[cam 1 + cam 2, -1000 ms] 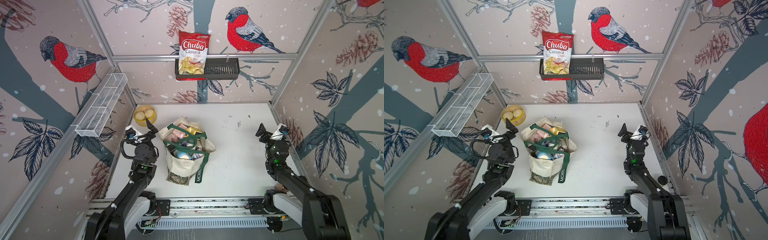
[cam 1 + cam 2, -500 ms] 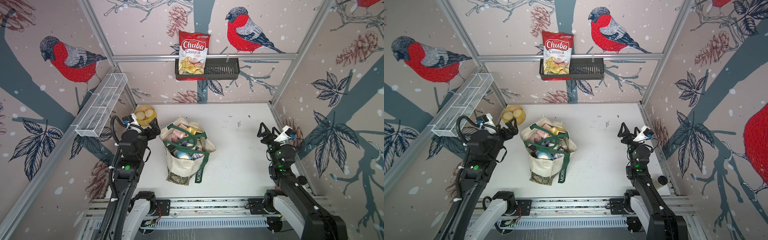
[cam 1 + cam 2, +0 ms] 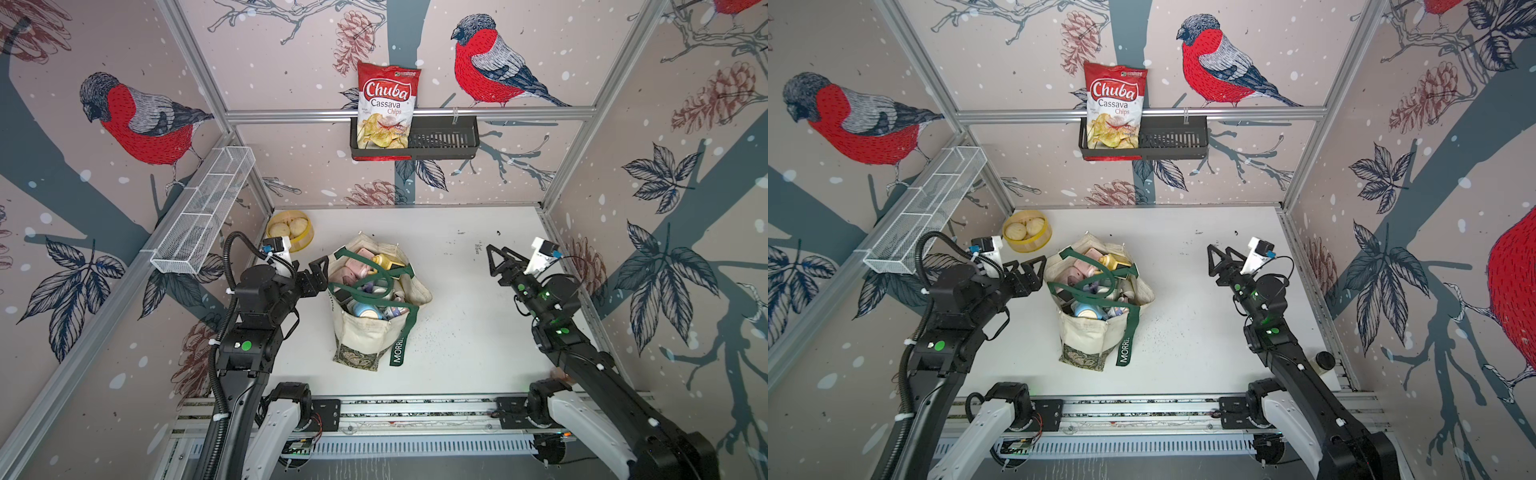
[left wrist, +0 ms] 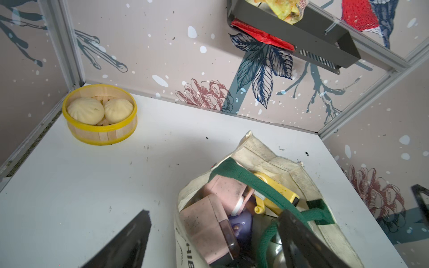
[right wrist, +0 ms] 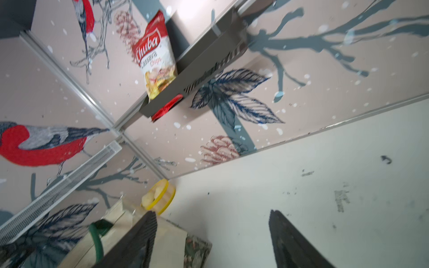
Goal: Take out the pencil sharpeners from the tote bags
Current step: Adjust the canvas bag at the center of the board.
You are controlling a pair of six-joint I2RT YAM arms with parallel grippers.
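Pencil sharpeners [image 4: 206,222], pink, yellow and lilac, piled inside the tote bag [image 3: 365,338] standing mid bench [image 3: 465,332]. Left fingers [image 4: 130,241] spread, empty, just beside the bag's rim. Right fingers [image 5: 292,243] spread, empty, well apart from the bag. Bun basket [image 4: 99,138] in the far corner. Chips bag [image 3: 386,104] on the back-wall shelf [image 3: 442,139].

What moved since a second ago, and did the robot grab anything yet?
The left gripper slid closer to the tote bag rim as its arm swung upright; the right gripper edged inward toward the bag. Both are open and hold nothing. The pencil sharpeners, the tote, the bun steamer and the chips bag stayed put.
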